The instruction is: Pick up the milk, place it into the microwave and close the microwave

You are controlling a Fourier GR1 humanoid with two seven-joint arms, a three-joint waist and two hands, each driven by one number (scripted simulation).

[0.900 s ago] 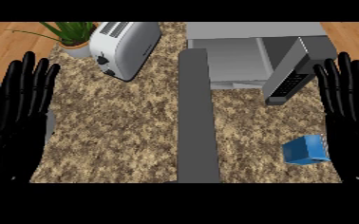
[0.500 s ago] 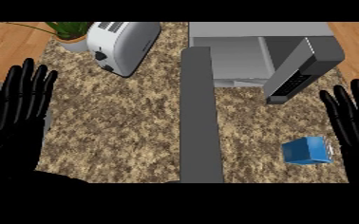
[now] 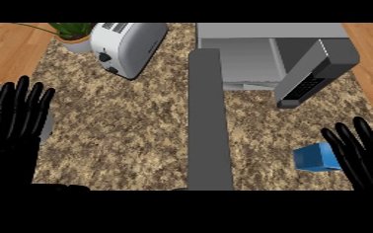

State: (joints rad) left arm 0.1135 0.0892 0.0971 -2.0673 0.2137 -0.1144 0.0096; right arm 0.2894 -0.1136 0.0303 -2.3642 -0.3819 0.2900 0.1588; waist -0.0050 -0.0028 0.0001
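Observation:
The milk (image 3: 316,157) is a small blue carton standing on the speckled counter at the lower right. My right hand (image 3: 353,151) is just to its right, fingers straight and spread, holding nothing; whether it touches the carton I cannot tell. The microwave (image 3: 251,54) stands at the back right, its cavity open and its door (image 3: 315,72) swung out toward me on the left side. Near the left edge my left hand (image 3: 22,119) rests open, fingers up, far from the carton.
A white toaster (image 3: 126,46) stands at the back left, with a potted plant (image 3: 71,33) in the corner beyond it. The open microwave door, seen as a long grey bar (image 3: 208,123), runs down the counter's middle from the microwave to the front edge.
The view has hardly shifted. My right hand has come down from beside the microwave's control panel to beside the milk. The left hand has sunk a little.

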